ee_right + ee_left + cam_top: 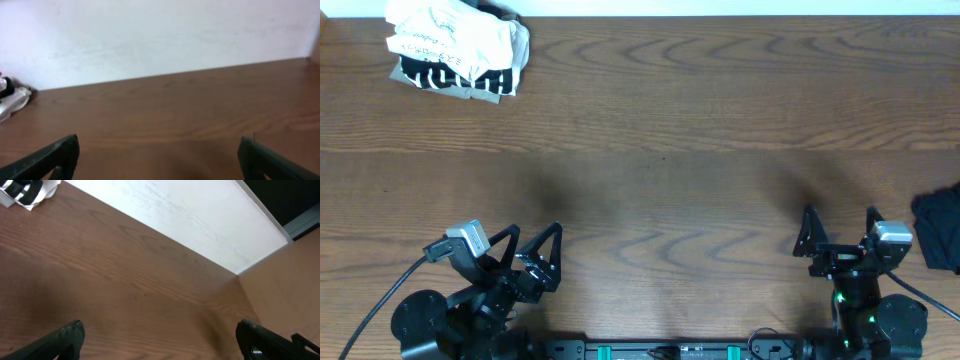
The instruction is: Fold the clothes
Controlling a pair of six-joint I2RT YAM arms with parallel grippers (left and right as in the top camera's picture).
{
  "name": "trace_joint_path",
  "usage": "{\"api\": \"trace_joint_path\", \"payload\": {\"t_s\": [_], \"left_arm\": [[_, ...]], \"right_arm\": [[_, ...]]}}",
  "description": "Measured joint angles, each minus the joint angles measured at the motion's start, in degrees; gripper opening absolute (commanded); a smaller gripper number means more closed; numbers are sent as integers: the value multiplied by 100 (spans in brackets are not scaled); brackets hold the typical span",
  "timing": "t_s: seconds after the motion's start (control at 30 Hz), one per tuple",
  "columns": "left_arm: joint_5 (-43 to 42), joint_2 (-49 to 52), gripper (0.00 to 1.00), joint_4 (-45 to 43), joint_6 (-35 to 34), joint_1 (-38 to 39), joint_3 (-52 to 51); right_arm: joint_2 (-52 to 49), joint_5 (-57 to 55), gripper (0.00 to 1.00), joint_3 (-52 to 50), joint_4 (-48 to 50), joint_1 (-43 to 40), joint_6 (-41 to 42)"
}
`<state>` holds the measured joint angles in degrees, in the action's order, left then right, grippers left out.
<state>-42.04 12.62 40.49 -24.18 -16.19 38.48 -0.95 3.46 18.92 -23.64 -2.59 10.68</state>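
The clothes lie in two places. A stacked pile [455, 50] sits at the table's far left corner, with a white T-shirt with dark lettering on top of a black-and-white striped piece and a grey one. A black garment [940, 232] lies at the right edge, partly cut off. My left gripper [532, 236] stands open near the front left, nothing between its fingers. My right gripper [840, 218] stands open near the front right, just left of the black garment. The left wrist view shows the pile [25, 190] far off beyond the open gripper [160, 330]. In the right wrist view the pile [12, 100] is at the left edge, beyond the open gripper [159, 145].
The brown wooden table [660, 150] spreads between the arms and the pile. A white wall [160, 35] runs along the far edge. Both arm bases and a black cable [380, 300] sit at the front edge.
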Motion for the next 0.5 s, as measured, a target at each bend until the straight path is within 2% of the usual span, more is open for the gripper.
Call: {"api": "trace_joint_path", "payload": {"t_s": [0.5], "left_arm": [[-2,0,98,-2,0,0,0]], "right_arm": [[2,87,99,-437,949,0,-70]]}}
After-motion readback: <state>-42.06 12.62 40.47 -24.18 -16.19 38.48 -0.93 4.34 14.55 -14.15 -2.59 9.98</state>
